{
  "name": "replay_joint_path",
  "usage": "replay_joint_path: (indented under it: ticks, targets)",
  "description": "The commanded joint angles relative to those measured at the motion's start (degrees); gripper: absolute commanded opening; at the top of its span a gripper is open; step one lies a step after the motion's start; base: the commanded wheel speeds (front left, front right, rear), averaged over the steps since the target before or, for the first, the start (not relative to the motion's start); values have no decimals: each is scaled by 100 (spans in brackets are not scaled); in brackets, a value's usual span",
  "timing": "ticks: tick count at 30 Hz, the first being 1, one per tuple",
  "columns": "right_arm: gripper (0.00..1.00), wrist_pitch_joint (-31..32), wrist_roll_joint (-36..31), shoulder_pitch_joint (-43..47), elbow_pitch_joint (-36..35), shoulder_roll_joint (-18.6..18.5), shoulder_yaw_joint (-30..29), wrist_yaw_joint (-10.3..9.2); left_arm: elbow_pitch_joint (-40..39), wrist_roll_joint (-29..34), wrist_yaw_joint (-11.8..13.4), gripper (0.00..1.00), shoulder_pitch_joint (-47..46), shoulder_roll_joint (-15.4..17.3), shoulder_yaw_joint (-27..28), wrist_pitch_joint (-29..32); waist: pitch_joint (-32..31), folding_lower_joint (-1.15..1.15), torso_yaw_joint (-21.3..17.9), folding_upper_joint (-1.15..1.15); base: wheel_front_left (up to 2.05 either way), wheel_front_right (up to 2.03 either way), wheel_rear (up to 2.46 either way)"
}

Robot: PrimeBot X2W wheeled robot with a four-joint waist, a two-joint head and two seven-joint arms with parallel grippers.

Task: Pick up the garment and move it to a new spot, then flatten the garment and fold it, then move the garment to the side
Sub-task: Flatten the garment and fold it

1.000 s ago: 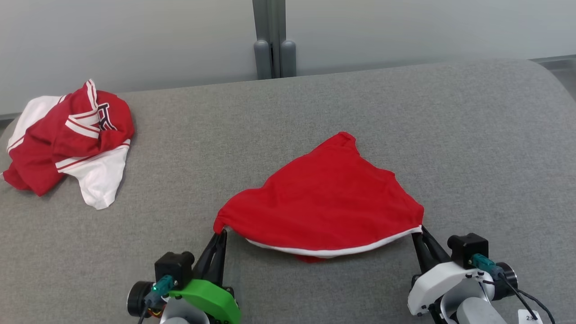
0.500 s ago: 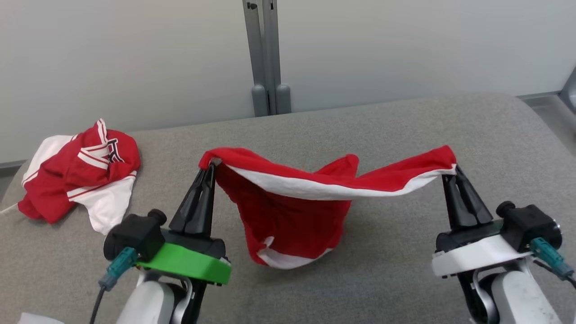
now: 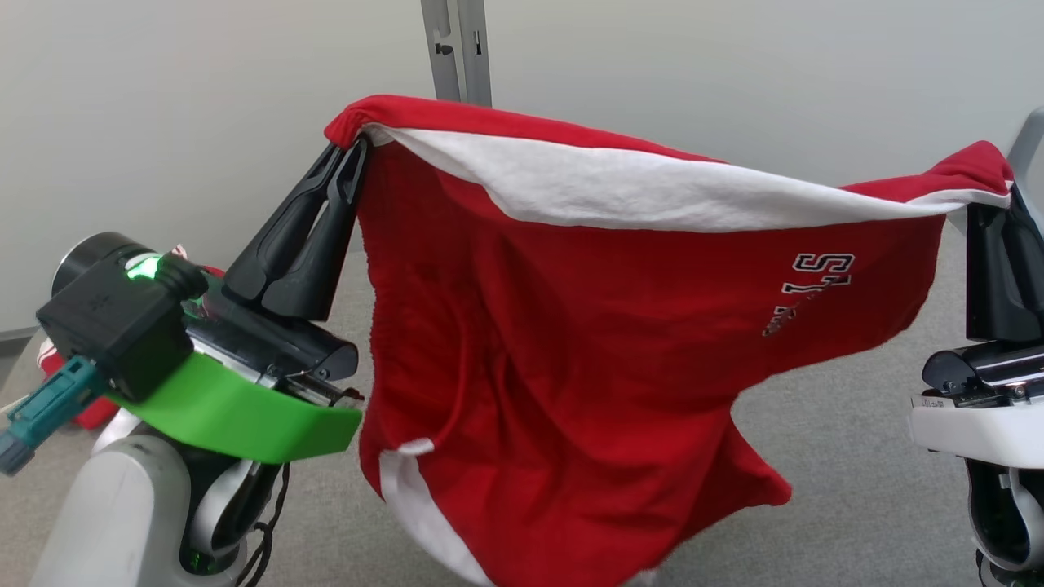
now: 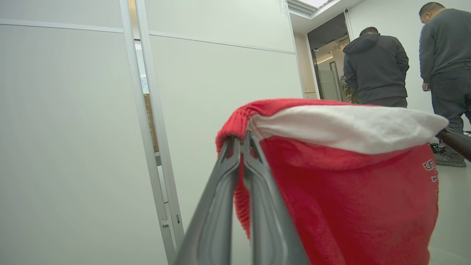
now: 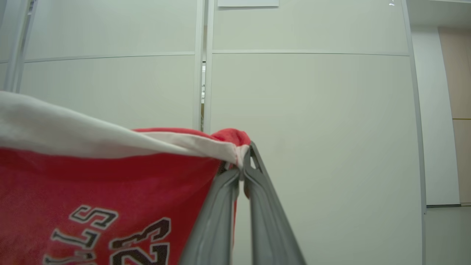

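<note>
The garment (image 3: pixel 587 342) is red with white trim and dark lettering, and it hangs in the air stretched between both grippers. My left gripper (image 3: pixel 352 151) is shut on its upper left corner, seen up close as red ribbed cloth (image 4: pixel 239 121) pinched by the left gripper (image 4: pixel 243 138). At the upper right corner my right gripper (image 3: pixel 991 208) is shut on the white-edged hem. The right wrist view has the right gripper (image 5: pixel 245 162) clamped on that hem, with the garment (image 5: pixel 92 198) hanging to the left. Its lower edge dangles above the grey surface (image 3: pixel 848 456).
A second red and white garment (image 3: pixel 73 391) peeks out behind my left arm on the grey surface. A pale partition wall with a metal post (image 3: pixel 455 49) stands behind. Two people (image 4: pixel 377 70) stand by a doorway in the left wrist view.
Both grippers have risen high with the garment, which went from lying on the surface to hanging spread between them. The head camera has tilted upward.
</note>
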Motion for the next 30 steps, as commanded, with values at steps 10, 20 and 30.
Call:
replay_joint_path:
  ticks: [10,20,30]
  targets:
    - [0,250,468,-1097,1697,-84,393,-6,1638,-315,-25,0,-1038,54,-162,199,953,0,-67,0,0,0,0]
    - [0,-830,-41,-4803,4831,327,616,-7,4479,382,-32,0,-4169,172,-185,-1231,2017,0,-223,0,0,0,0]
    - [0,-1282,-290,-4930,6977,549,923,-7,6289,-413,-34,0,-3951,-242,-1210,-1722,2750,0,-8,0,0,0,0]
